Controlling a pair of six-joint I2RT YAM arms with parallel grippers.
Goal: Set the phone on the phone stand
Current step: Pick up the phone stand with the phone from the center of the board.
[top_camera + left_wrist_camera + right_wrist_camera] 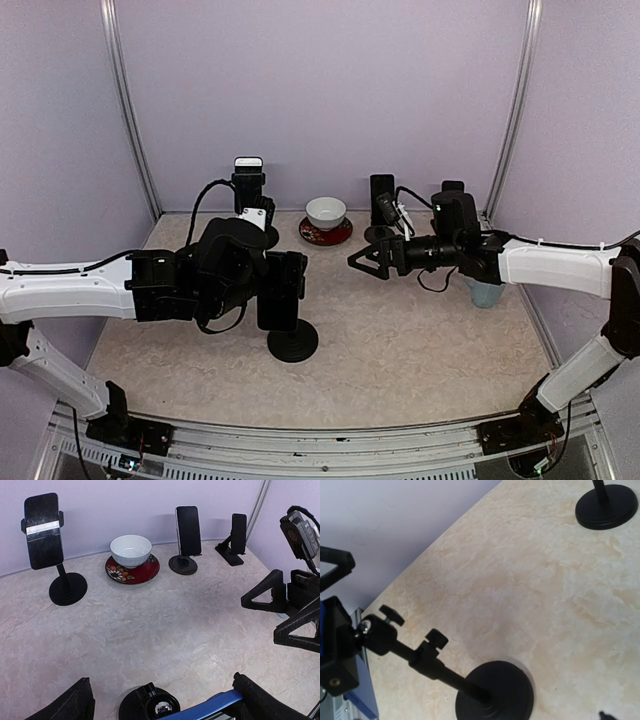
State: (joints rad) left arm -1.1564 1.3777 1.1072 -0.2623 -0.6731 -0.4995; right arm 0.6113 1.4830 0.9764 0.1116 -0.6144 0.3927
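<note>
The phone (281,292), dark with a blue edge (210,706), stands upright against the head of the black phone stand (293,343) in the middle of the table. The stand's ball head (155,707) shows just past the phone. In the right wrist view the stand's round base (495,692), slanted pole and black holder block (337,662) are in sight. My left gripper (262,280) has its jaws wide on both sides of the phone (162,687). The right finger (250,695) touches the blue edge. My right gripper (362,262) is open and empty, to the right of the phone (285,615).
A white bowl on a red saucer (326,212) sits at the back centre. Three other stands with phones stand along the back wall (44,530), (188,530), (237,532). A pale blue cup (486,293) is under the right arm.
</note>
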